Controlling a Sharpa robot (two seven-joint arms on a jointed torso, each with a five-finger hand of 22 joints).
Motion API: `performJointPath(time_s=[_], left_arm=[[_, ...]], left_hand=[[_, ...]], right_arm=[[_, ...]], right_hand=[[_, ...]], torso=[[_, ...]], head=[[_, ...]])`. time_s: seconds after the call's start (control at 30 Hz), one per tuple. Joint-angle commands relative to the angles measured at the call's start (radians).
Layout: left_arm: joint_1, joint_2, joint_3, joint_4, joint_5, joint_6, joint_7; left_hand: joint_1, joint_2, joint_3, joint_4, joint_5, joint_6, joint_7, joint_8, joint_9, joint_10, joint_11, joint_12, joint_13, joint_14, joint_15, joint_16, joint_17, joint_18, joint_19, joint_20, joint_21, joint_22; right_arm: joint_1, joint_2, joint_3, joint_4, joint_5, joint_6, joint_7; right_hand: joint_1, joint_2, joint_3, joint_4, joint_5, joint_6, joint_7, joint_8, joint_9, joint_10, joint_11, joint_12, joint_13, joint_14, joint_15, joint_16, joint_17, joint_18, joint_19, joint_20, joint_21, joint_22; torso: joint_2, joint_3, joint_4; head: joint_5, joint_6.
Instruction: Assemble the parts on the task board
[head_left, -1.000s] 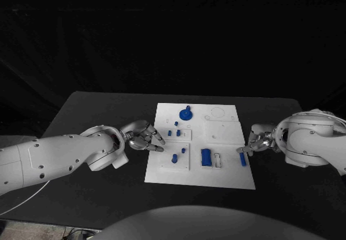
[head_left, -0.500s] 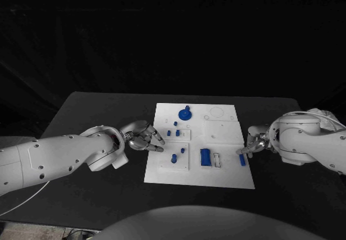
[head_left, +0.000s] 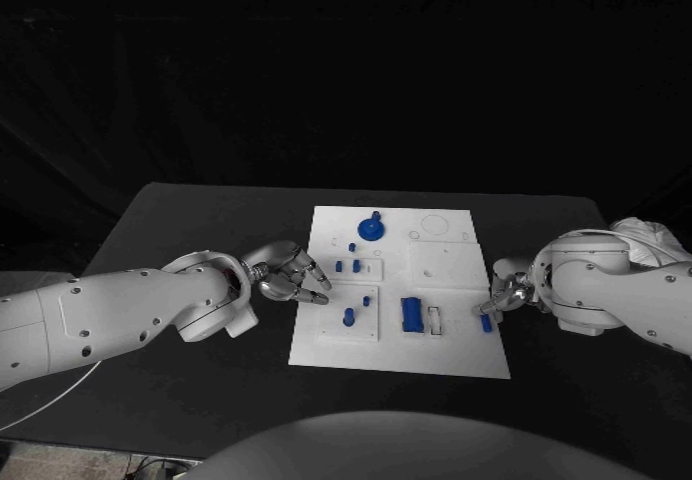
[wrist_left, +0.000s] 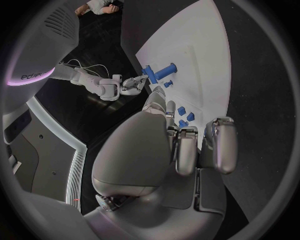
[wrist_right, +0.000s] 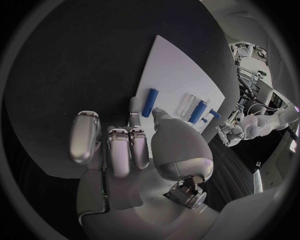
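Observation:
The white task board (head_left: 447, 265) lies in the middle of the table. On it are a round blue knob (head_left: 371, 229), small blue pegs (head_left: 348, 266), another peg (head_left: 348, 317) and a blue block (head_left: 411, 315). A blue bar (head_left: 485, 320) lies flat near the board's right edge. My right hand (head_left: 505, 293) is at that bar's end. In the right wrist view a thumb and a fingertip (wrist_right: 134, 105) flank the bar (wrist_right: 149, 102); I cannot tell whether they grip it. My left hand (head_left: 291, 277) hovers at the board's left edge, holding nothing, fingers slightly bent.
A pale slot (head_left: 433, 320) sits between the blue block and the bar. The black table (head_left: 202, 220) stretches bare to the left and behind the board. The left wrist view shows the pegs (wrist_left: 184, 116) just ahead of my left fingers.
My right hand has crept down along the board's right edge onto the bar's end. The left hand has stayed in place.

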Motion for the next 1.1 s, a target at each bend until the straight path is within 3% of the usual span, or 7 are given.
performJointPath(time_s=[0.03, 0.23, 0.33, 0.37, 0.4, 0.77, 1.1], left_arm=[[0.0, 0.003, 0.001, 0.001, 0.006, 0.017, 0.0], [-0.001, 0.004, 0.001, 0.001, 0.006, 0.02, -0.001], [-0.001, 0.005, 0.001, 0.0, 0.006, 0.022, -0.002], [-0.001, 0.005, 0.001, 0.0, 0.006, 0.022, -0.002], [-0.001, 0.005, 0.001, 0.0, 0.006, 0.022, -0.002], [-0.003, 0.007, 0.001, -0.001, 0.006, 0.024, -0.004], [-0.004, 0.008, 0.001, -0.002, 0.006, 0.026, -0.005]], left_hand=[[0.004, 0.009, -0.007, 0.001, 0.006, 0.007, -0.002, 0.004, 0.0, 0.021, -0.008, -0.003, 0.008, 0.105, -0.008, 0.003, 0.263, 0.013, 0.002, -0.005, 0.003, 0.216], [0.003, 0.009, -0.007, 0.001, 0.006, 0.007, -0.002, 0.004, 0.0, 0.021, -0.008, -0.003, 0.008, 0.105, -0.008, 0.003, 0.263, 0.013, 0.001, -0.005, 0.003, 0.216], [0.003, 0.009, -0.007, 0.001, 0.006, 0.007, -0.002, 0.004, 0.0, 0.021, -0.008, -0.003, 0.008, 0.105, -0.008, 0.003, 0.263, 0.013, 0.001, -0.005, 0.003, 0.216], [0.002, 0.01, -0.008, 0.002, 0.007, 0.006, -0.002, 0.004, -0.001, 0.021, -0.008, -0.003, 0.007, 0.105, -0.008, 0.003, 0.263, 0.013, 0.001, -0.005, 0.003, 0.215], [0.002, 0.01, -0.008, 0.002, 0.007, 0.006, -0.002, 0.004, -0.001, 0.02, -0.008, -0.004, 0.007, 0.105, -0.008, 0.003, 0.263, 0.013, 0.001, -0.005, 0.002, 0.215], [0.001, 0.018, -0.007, 0.002, 0.015, 0.002, -0.002, 0.004, -0.002, 0.021, -0.008, -0.003, 0.008, 0.105, -0.009, 0.003, 0.263, 0.013, 0.001, -0.006, 0.003, 0.216], [0.001, 0.021, -0.006, 0.002, 0.021, 0.0, -0.001, 0.004, -0.003, 0.021, -0.008, -0.003, 0.008, 0.105, -0.009, 0.003, 0.263, 0.013, 0.002, -0.006, 0.003, 0.216]], right_arm=[[-0.006, 0.007, -0.001, -0.007, 0.013, 0.018, -0.006], [-0.015, 0.017, -0.001, -0.023, 0.032, 0.02, -0.005], [-0.018, 0.02, -0.001, -0.029, 0.046, 0.016, -0.003], [-0.019, 0.021, -0.001, -0.031, 0.054, 0.014, -0.002], [-0.02, 0.021, -0.001, -0.032, 0.058, 0.012, -0.002], [-0.022, 0.018, -0.001, -0.034, 0.079, 0.0, -0.004], [-0.023, 0.01, 0.0, -0.027, 0.13, -0.044, -0.003]], right_hand=[[0.013, -0.002, 0.004, -0.012, 0.017, -0.013, 0.001, -0.012, -0.008, 0.106, 0.004, 0.004, 0.263, 0.104, 0.002, 0.003, 0.263, 0.011, -0.008, 0.001, -0.01, 0.155], [0.034, -0.009, 0.028, -0.039, 0.092, -0.024, 0.006, -0.025, -0.017, 0.106, 0.006, 0.004, 0.263, 0.104, 0.005, 0.003, 0.263, 0.014, -0.014, 0.004, -0.028, 0.151], [0.07, -0.016, 0.062, -0.071, 0.207, -0.034, 0.005, -0.034, -0.024, 0.106, 0.006, 0.004, 0.263, 0.104, 0.004, 0.003, 0.263, 0.017, -0.021, 0.004, -0.045, 0.147], [0.09, -0.022, 0.088, -0.092, 0.275, -0.035, 0.005, -0.036, -0.027, 0.106, 0.005, 0.004, 0.263, 0.104, 0.004, 0.003, 0.263, 0.018, -0.023, 0.004, -0.051, 0.145], [0.1, -0.025, 0.102, -0.103, 0.292, -0.035, 0.004, -0.037, -0.028, 0.106, 0.005, 0.004, 0.263, 0.104, 0.004, 0.003, 0.263, 0.019, -0.024, 0.004, -0.054, 0.145], [0.115, -0.072, 0.259, -0.193, 0.346, -0.029, 0.006, -0.033, -0.029, 0.106, 0.005, 0.004, 0.263, 0.104, 0.003, 0.003, 0.263, 0.019, -0.022, 0.003, -0.062, 0.145], [0.072, -0.089, 0.348, -0.238, 0.361, -0.024, 0.004, -0.017, -0.007, 0.106, 0.003, 0.004, 0.263, 0.104, 0.001, 0.003, 0.263, 0.02, -0.02, 0.002, -0.07, 0.144]], torso=[[0.0, -0.0001, 0.0002], [0.0, 0.0, 0.0004], [0.0, 0.0001, 0.0003], [0.0, -0.0001, 0.0], [0.0, -0.0001, 0.0], [0.0, 0.0001, 0.0001], [0.0, 0.0, 0.0]], head=[[0.001, 0.0], [0.005, 0.0], [0.006, 0.0], [0.007, 0.0], [0.007, 0.0], [0.011, 0.0], [0.018, 0.0]])
